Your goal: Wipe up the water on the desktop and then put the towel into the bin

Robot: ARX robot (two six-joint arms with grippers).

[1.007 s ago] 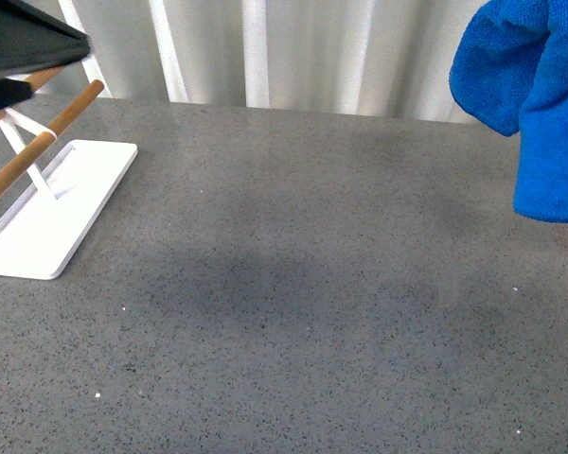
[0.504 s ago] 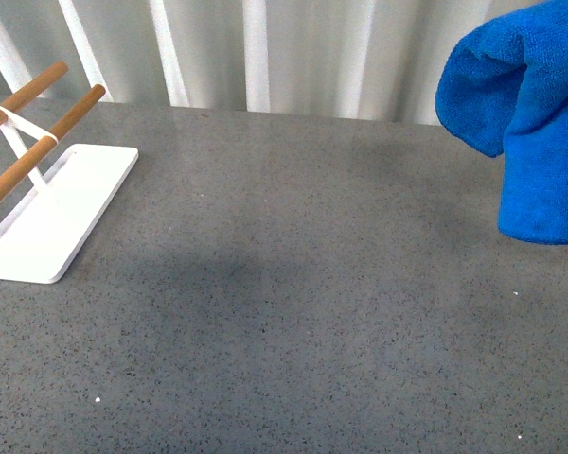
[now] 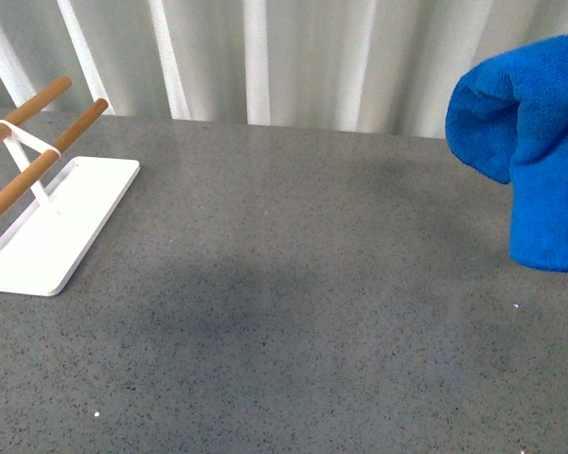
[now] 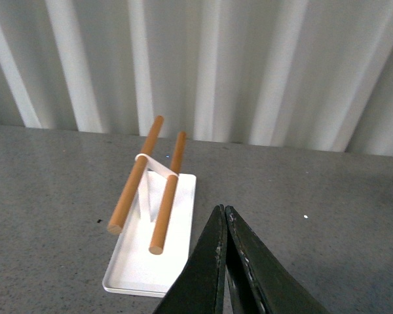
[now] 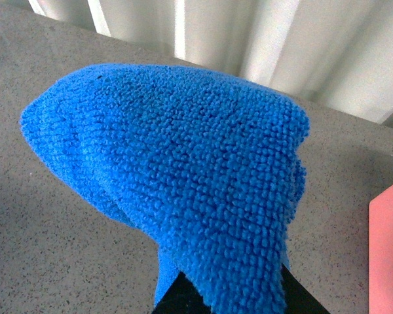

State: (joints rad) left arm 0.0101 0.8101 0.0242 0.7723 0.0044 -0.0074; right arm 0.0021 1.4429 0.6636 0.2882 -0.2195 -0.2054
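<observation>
The blue towel (image 3: pixel 540 142) hangs bunched in the air at the far right of the front view, above the speckled dark grey desktop (image 3: pixel 293 284). In the right wrist view the towel (image 5: pixel 183 170) drapes over my right gripper (image 5: pixel 229 291), which is shut on it; only the dark finger bases show beneath the cloth. My left gripper (image 4: pixel 223 212) is shut and empty, held above the desktop (image 4: pixel 327 216) beside the white tray. Neither gripper shows in the front view. I see no clear puddle, only a faint darker patch (image 3: pixel 218 293).
A white tray base (image 3: pixel 57 227) with two wooden rods (image 3: pixel 38 156) on a white stand sits at the left; it also shows in the left wrist view (image 4: pixel 150 261). White curtains (image 3: pixel 284 57) line the back edge. A pink box-like thing (image 5: pixel 388 248) stands beside the towel.
The towel has sunk a little and shifted slightly at the right. A dark shape at the top left of the front view has gone out of view.
</observation>
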